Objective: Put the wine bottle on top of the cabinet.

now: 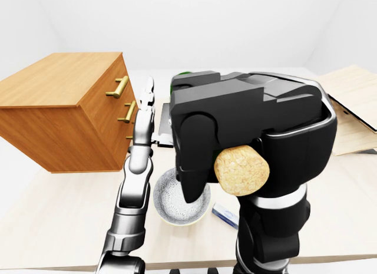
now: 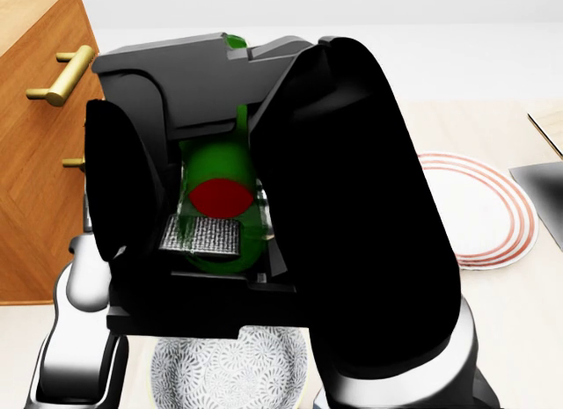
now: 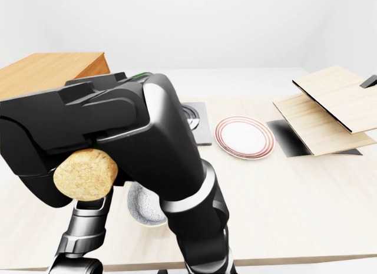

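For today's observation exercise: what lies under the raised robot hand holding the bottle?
A patterned bowl sits on the table below the right robot hand, which grips the green wine bottle. The hand covers part of the bowl's rim.

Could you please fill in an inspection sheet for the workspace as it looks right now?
Surface: pale wooden table.
Job's things: green wine bottle with cork held off the table; wooden cabinet, top bare.
Clutter: patterned bowl, red-rimmed plate, wooden boards.
Grippers: right hand closed round the bottle; left hand open beside the cabinet's drawers.
Cables: nothing seen.
Surroundings: plain white walls.
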